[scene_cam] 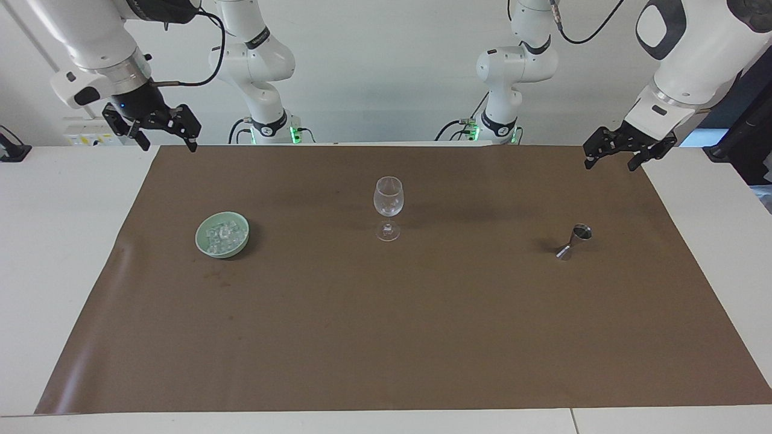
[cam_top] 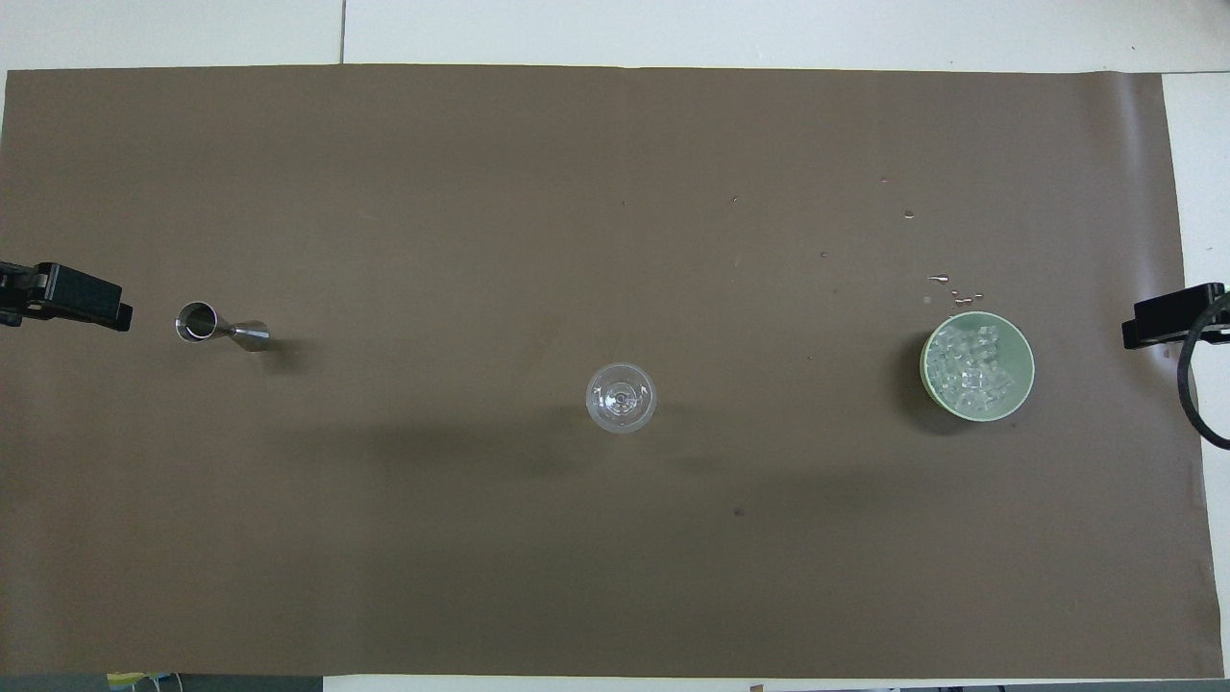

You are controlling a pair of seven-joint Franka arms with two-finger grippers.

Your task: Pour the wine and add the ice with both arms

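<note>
An empty stemmed wine glass (scene_cam: 388, 208) (cam_top: 621, 397) stands upright in the middle of the brown mat (scene_cam: 386, 337). Toward the right arm's end sits a pale green bowl (scene_cam: 224, 252) (cam_top: 926, 370) holding ice (scene_cam: 222, 232) (cam_top: 975, 370). A steel jigger (scene_cam: 574, 241) (cam_top: 221, 327) stands toward the left arm's end. No wine shows; the jigger looks empty. My right gripper (scene_cam: 169, 146) hangs open over the middle of the mat's right end. My left gripper (scene_cam: 609, 165) hangs open over the middle of its own end. Both hold nothing.
A few water drops (cam_top: 956, 293) lie on the mat just farther from the robots than the bowl. White table (scene_cam: 60, 253) borders the mat on all sides. The two arm bases (scene_cam: 268, 126) (scene_cam: 497, 123) stand at the table's edge.
</note>
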